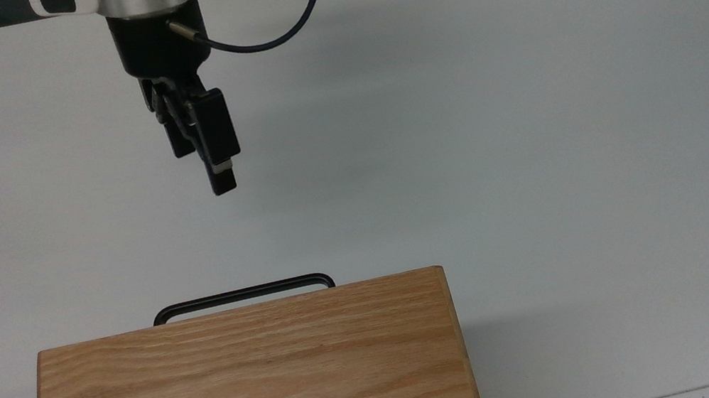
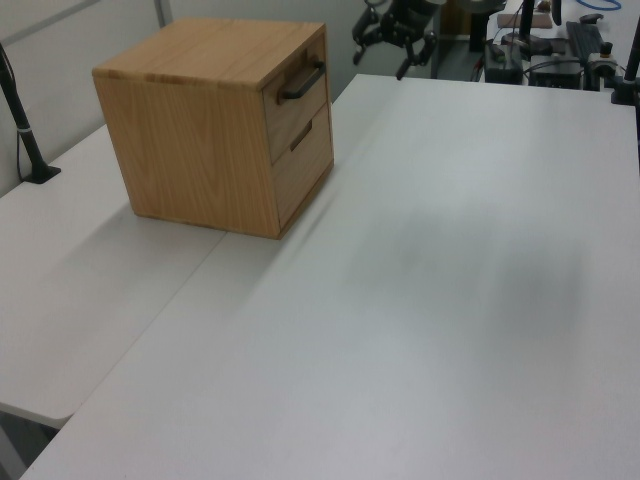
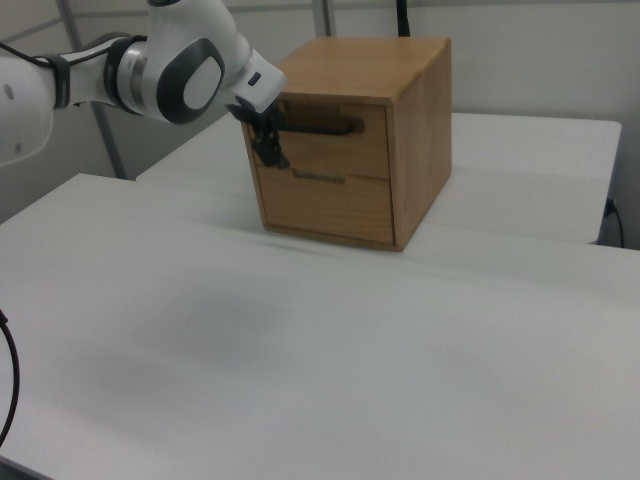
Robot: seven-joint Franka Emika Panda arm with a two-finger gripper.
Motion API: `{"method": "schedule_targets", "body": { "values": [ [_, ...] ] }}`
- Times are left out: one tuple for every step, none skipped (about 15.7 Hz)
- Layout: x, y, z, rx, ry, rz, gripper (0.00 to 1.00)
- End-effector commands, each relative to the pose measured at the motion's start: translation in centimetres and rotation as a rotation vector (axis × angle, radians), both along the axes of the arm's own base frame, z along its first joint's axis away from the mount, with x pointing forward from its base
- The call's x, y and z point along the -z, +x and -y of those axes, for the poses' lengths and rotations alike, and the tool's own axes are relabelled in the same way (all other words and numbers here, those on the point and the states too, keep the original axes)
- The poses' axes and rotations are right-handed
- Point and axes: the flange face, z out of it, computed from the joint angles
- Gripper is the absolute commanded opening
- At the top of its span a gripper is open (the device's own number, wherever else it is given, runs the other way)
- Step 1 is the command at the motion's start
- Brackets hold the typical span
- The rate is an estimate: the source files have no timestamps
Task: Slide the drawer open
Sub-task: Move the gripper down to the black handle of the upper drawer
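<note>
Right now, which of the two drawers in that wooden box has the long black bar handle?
The upper drawer: a long black bar handle runs across its front. The lower drawer shows just a small dark pull at its top edge.

White arm (image 3: 60, 85) links with grey joint caps end in a silver wrist ring and a black tool (image 1: 202, 149) with blocky black fingers (image 1: 221, 171); a thin black cable (image 1: 270, 36) loops from the wrist.
</note>
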Motion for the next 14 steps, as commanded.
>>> {"method": "schedule_targets", "body": {
  "values": [
    [0.1,2.5,-0.1,0.184,0.135,0.151,1.0],
    [0.9,3.2,0.0,0.222,0.155,0.186,0.99],
    [2.1,3.9,0.0,0.246,0.164,0.21,0.97],
    [3.2,4.7,0.0,0.26,0.168,0.243,0.94],
    [4.1,5.6,-0.2,0.273,0.173,0.279,0.89],
    [5.1,6.3,-0.7,0.279,0.178,0.306,0.85],
    [5.9,6.9,-1.1,0.282,0.18,0.326,0.82],
    [6.5,7.1,-1.0,0.29,0.178,0.339,0.82],
    [6.7,7.2,-1.1,0.289,0.174,0.344,0.82],
    [6.8,7.2,-1.2,0.29,0.17,0.344,0.81],
    [6.7,7.2,-1.2,0.289,0.17,0.344,0.78],
    [6.7,7.2,-1.1,0.29,0.169,0.344,0.74],
    [6.6,7.1,-1.2,0.288,0.168,0.345,0.69],
    [6.5,7.1,-1.2,0.284,0.166,0.347,0.58]
  ]
}}
